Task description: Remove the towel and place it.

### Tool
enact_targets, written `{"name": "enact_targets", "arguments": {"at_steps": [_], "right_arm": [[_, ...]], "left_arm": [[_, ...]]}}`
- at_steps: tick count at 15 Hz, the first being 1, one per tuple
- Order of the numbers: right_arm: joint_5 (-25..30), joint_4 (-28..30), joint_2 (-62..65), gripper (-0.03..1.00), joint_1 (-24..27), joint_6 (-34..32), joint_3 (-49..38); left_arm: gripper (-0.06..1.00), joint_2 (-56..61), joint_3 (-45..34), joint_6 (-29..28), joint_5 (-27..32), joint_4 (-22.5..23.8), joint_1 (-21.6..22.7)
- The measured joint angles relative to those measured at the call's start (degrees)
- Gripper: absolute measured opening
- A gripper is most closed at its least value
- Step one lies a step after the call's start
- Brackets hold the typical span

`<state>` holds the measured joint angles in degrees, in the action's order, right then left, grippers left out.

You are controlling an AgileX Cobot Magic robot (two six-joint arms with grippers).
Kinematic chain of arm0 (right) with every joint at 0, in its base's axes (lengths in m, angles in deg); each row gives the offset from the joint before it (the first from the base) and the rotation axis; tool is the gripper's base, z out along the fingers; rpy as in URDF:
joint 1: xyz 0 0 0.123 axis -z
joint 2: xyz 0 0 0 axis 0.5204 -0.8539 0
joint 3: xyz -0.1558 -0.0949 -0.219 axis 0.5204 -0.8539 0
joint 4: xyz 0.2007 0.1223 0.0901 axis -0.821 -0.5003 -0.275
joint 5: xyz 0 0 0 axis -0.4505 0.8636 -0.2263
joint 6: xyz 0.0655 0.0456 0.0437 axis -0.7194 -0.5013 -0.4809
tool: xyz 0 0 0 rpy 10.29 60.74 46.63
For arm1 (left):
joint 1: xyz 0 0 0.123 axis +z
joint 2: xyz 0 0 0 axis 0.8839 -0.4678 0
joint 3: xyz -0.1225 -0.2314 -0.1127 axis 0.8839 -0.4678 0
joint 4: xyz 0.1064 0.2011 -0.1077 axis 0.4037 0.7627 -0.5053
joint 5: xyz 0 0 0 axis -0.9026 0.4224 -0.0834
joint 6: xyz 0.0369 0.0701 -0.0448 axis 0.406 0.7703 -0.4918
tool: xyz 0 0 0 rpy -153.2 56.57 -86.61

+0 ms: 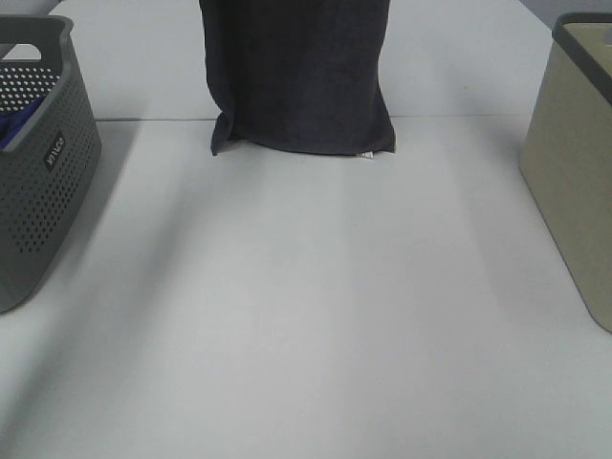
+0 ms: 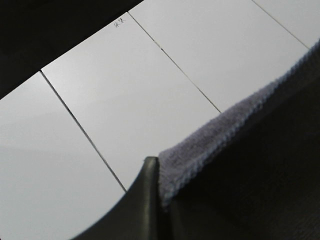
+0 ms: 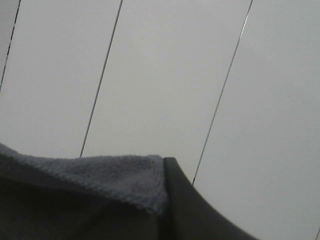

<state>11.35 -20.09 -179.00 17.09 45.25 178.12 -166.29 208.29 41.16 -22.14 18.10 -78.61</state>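
Left gripper and right gripper are each pinched shut on 1 top corner of the towel. It is hung straight down below them, long side up-and-down, between the grey basket and beige basket. Grippers are seen only in wrist views, and the low edge only from high up.

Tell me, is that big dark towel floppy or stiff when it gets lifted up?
Probably floppy: the towel hangs in soft folds, one lower corner curling near the table. Likely not slippery: its edge looks fuzzy in the wrist views.
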Motion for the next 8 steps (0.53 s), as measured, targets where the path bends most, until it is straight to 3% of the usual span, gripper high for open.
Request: {"name": "enact_targets", "arguments": {"at_steps": [2, 4, 5, 6, 8], "right_arm": [[0.46, -0.8, 0.0, 0.02, 0.0, 0.0, 0.0], [3.09, -2.86, 0.0, 0.02, 0.0, 0.0, 0.0], [6.47, -4.24, 0.0, 0.02, 0.0, 0.0, 0.0], [16.33, -6.13, 0.34, 0.02, 0.06, 0.0, 0.0], [25.78, -6.59, 1.09, 0.02, 0.06, -0.63, 0.0]], "left_arm": [[0.0, 0.0, 0.0, -1.49, 1.03, 0.06, -0.06], [0.0, 0.11, 0.0, -6.42, 6.36, 0.06, -0.06], [0.0, 0.11, 0.0, -10.08, 10.89, 0.06, -0.17], [0.0, 0.34, 0.0, -15.53, 23.38, 0.0, -1.15], [0.0, 1.38, 0.0, -17.07, 35.64, -0.23, -2.41]]}}
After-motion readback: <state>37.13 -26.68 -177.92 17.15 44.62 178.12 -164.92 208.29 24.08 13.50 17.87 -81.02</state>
